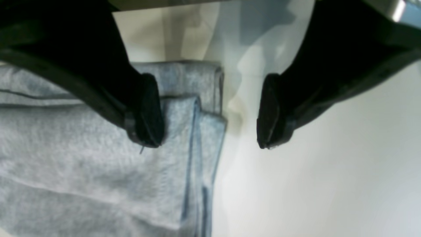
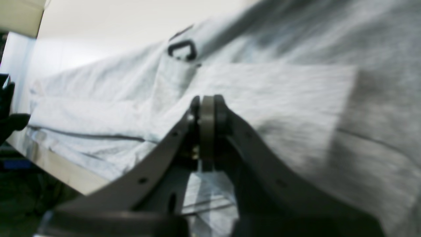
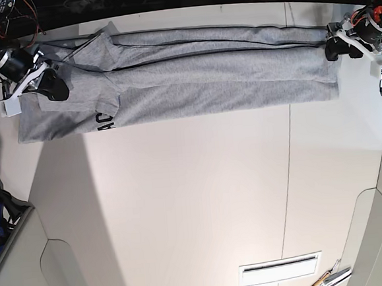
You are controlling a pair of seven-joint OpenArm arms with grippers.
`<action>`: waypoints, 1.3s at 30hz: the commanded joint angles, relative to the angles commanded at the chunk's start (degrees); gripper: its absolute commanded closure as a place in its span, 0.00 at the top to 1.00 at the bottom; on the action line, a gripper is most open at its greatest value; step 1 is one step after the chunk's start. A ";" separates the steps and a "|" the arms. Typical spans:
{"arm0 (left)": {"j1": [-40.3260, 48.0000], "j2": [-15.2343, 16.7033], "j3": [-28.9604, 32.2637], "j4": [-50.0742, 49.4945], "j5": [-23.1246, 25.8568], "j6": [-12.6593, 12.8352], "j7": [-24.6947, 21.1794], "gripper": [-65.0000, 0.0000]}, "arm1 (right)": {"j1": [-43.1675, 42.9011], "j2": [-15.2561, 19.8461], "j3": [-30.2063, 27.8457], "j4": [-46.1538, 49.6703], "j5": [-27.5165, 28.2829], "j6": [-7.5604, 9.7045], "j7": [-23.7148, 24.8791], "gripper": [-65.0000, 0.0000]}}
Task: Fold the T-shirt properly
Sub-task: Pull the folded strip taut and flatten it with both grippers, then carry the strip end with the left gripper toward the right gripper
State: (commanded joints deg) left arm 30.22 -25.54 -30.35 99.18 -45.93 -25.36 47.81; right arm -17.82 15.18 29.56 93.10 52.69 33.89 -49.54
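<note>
The left pincer [image 1: 210,112] hangs released, 1 pad over the T-shirt [image 3: 192,76] end and 1 over bare bench [image 3: 195,195]. The right pincer [image 2: 207,108] is clenched, seemingly on nothing, above a sleeve. The shirt lies as a long band at the bench's far edge. Next, probably: grip both ends and fold crosswise.

Bare table [image 3: 196,202] below T-shirt [image 3: 205,75]: open passage.

bright overhead light, blurry wrist views
</note>
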 joint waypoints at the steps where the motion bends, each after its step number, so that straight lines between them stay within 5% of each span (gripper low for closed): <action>1: -0.09 0.22 0.00 -0.20 -0.66 -0.50 0.00 0.73 | 0.00 -0.02 -0.52 0.00 0.02 0.00 0.00 0.00; 6: -1.70 1.27 0.00 -3.74 -2.32 -1.29 0.33 0.73 | 0.00 -0.13 -0.76 0.00 0.04 0.00 -0.04 0.00; 20: -2.45 1.27 4.52 -6.47 -10.82 -11.32 6.51 0.73 | 0.02 -0.11 -0.76 0.00 0.48 -0.02 -0.22 0.00; 22: -2.47 1.27 6.51 -6.47 -10.23 -11.32 5.07 0.60 | 0.02 -0.11 -0.76 0.00 0.46 -0.02 -0.24 0.00; 25: -2.75 1.25 7.17 -6.47 -8.44 -11.32 1.88 0.04 | 0.02 -0.11 -0.76 0.00 0.46 -0.02 -0.26 0.00; 26: -2.82 1.22 7.02 -6.45 -8.26 -11.32 1.16 0.00 | 0.02 -0.11 -0.76 0.00 0.46 -0.02 -0.26 0.00; 39: -7.30 1.25 1.92 7.67 -2.62 -9.60 3.06 0.00 | 0.35 -0.11 0.48 0.20 3.50 -0.02 -0.85 0.00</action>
State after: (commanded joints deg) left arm 22.92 -24.29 -28.42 106.85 -48.56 -34.96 50.87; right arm -17.47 15.07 30.04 93.30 56.18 33.87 -50.39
